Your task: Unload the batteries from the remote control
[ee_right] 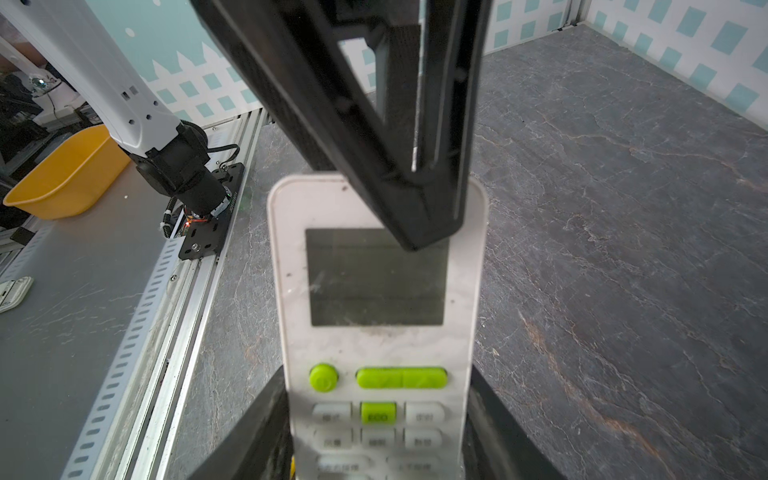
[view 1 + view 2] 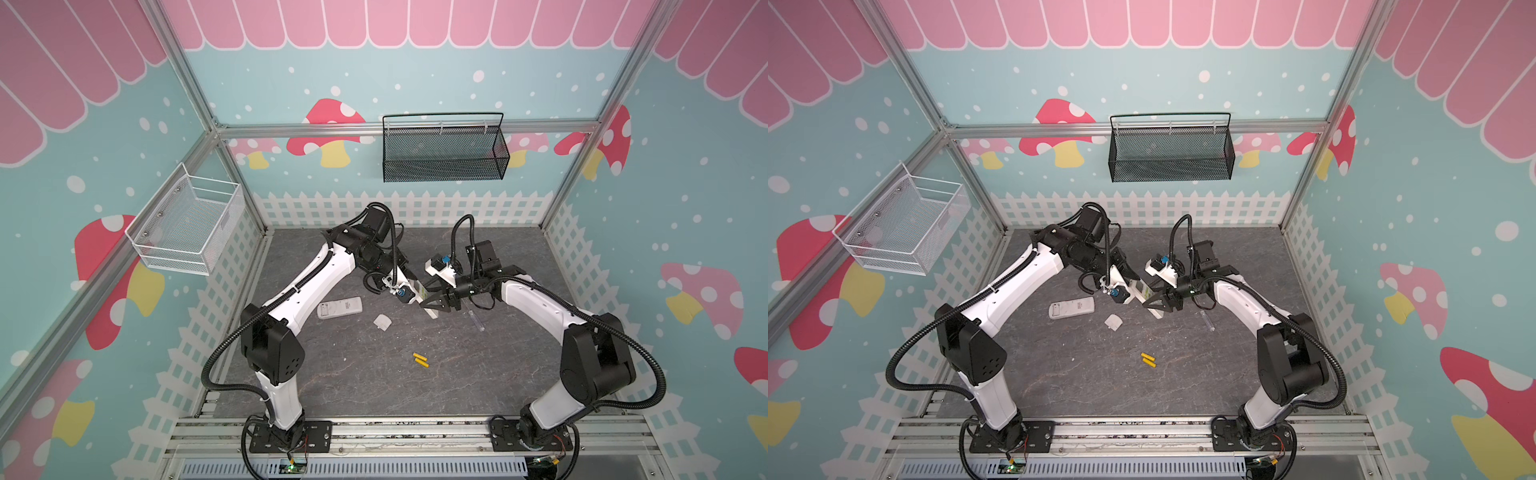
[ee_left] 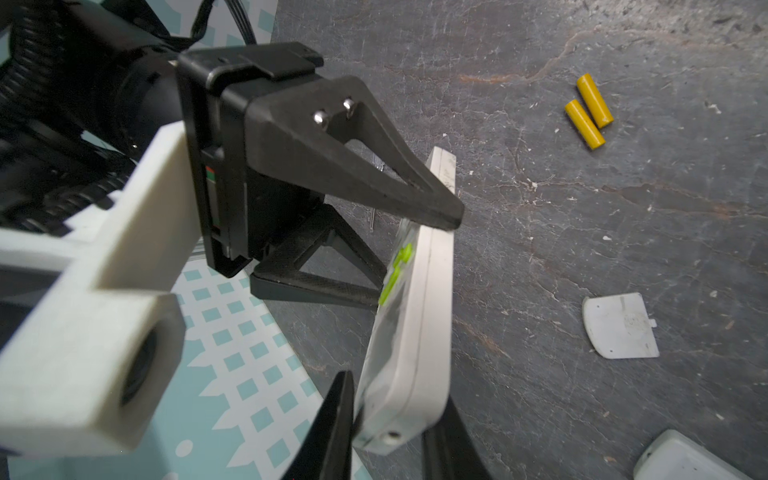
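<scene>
White plastic remote with green buttons (image 1: 376,349) aloft, right pincer (image 3: 411,257) pinching its sides, left pincer (image 3: 395,407) pinching screen end face-to-back. Two yellow cylindrical batteries (image 3: 584,124) lie on grey marbled table (image 3: 582,232), close together. Likely regrasp step; next: turn back into view, check bay.

The table's (image 2: 353,386) middle is blocked: the left gripper (image 3: 392,419) and right gripper (image 1: 378,382) both clamp a raised remote (image 1: 376,345). Left of them lie a second remote (image 2: 339,308) and battery cover (image 2: 382,322); a screwdriver (image 2: 476,320) lies rightward. Bare slate surrounds the batteries (image 2: 420,360) near the front edge and fills the far right corner.
</scene>
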Action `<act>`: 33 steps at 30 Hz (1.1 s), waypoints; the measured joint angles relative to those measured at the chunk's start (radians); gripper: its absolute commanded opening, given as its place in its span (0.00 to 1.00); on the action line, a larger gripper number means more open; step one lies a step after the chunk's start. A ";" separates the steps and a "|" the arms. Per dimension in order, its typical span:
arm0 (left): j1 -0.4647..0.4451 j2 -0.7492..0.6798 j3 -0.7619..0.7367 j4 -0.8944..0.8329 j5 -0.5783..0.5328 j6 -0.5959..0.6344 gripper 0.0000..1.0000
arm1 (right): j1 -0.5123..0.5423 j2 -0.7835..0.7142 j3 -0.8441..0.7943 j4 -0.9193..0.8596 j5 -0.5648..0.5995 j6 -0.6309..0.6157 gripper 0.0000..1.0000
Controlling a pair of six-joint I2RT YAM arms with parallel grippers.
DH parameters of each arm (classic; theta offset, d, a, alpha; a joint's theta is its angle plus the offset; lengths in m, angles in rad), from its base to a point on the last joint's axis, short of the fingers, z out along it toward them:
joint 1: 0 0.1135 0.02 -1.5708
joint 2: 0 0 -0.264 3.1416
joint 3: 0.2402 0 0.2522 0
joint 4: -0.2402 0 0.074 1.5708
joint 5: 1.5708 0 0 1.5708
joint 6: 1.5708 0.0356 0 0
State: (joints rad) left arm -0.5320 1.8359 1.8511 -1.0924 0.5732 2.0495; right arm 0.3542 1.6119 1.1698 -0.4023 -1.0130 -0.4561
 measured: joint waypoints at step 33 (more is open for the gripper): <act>0.015 0.014 0.019 0.026 -0.161 -0.726 0.00 | -0.172 -0.718 -0.450 0.443 0.500 0.354 0.99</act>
State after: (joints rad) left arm -0.5171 1.8500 1.8706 -1.0660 0.4126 1.3239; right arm 0.1825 0.8940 0.7197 0.0410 -0.5129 -0.1017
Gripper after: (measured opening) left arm 0.141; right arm 0.979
